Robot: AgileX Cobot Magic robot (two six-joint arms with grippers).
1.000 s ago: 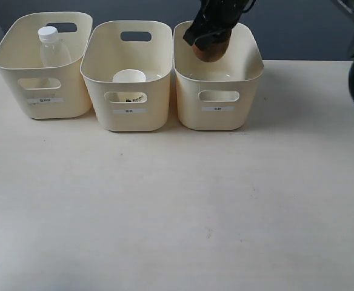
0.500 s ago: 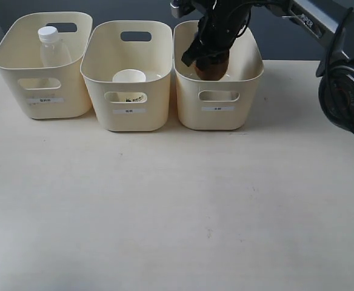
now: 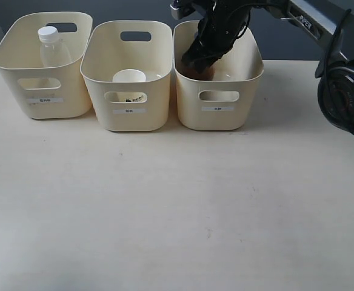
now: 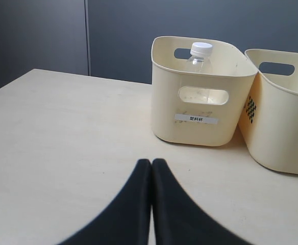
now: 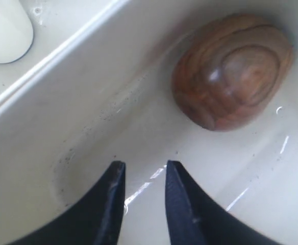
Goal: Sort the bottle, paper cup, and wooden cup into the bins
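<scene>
We are looking at the right pincer (image 5: 141, 196) inside the right-hand bin (image 3: 218, 106), and what matters is that the wooden cup (image 5: 232, 71) is lying free of it. In the right wrist view the cup sits in the upper right of the frame, on its side on the bin floor against the wall, its rounded base turned toward the camera, while the two dark fingers are showing at the lower centre with a narrow gap between them and nothing in it. So the cup is lying ahead of and apart from the fingertips, no longer gripped.

In the exterior view the right arm (image 3: 225, 27) is reaching in from the upper right of the frame and dipping over the bin's rim, the dark brown of the cup just showing below the pincer (image 3: 196, 62).

The bottle (image 3: 51, 47) is standing upright in the left bin (image 3: 40, 103), and the paper cup (image 3: 129, 77) is sitting in the middle bin (image 3: 128, 115).

The left pincer (image 4: 151, 168) is hanging low over the surface (image 4: 62, 143) at the lower centre of its own view, its fingers pressed together and holding nothing, well short of the left bin.

We judge all three items placed; the coming move is likely a straight lift clear of the rim.
</scene>
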